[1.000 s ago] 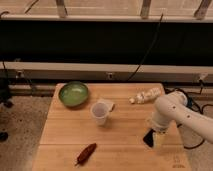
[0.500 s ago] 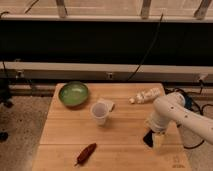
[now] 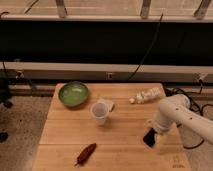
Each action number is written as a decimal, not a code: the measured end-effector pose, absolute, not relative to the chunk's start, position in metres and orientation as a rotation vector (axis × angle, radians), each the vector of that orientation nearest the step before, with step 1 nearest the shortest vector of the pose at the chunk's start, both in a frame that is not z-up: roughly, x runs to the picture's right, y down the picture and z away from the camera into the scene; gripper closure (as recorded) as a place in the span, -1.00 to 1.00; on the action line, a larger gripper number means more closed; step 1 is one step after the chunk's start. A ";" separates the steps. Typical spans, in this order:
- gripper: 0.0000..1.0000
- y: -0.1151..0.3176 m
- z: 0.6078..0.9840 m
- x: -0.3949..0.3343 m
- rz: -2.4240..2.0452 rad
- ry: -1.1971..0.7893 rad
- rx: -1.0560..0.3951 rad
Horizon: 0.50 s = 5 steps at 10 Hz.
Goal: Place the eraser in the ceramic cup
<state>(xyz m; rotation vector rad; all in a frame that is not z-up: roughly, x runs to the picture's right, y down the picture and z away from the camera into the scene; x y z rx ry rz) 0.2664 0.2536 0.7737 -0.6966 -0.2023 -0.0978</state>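
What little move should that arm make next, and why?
Probably a short move to the right. The gripper is low at the flat black rectangular eraser, near the right front of the wooden table. The small whitish ceramic cup stands upright well to the left, so the eraser should be gripped before travelling toward it.

Only a slight shift. The gripper [image 3: 151, 134], near the right edge of the table [image 3: 120, 152] and toward its front, has drawn a little to the left. It is open, with the eraser [image 3: 149, 138] just below its tip. The black block still lies on the tabletop, in the same place as before.
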 end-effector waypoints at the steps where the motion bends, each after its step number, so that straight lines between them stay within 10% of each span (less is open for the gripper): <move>1: -0.60 0.254 0.775 0.266 -0.103 -0.208 -0.685; 5: -0.60 0.260 0.788 0.269 -0.181 -0.207 -0.661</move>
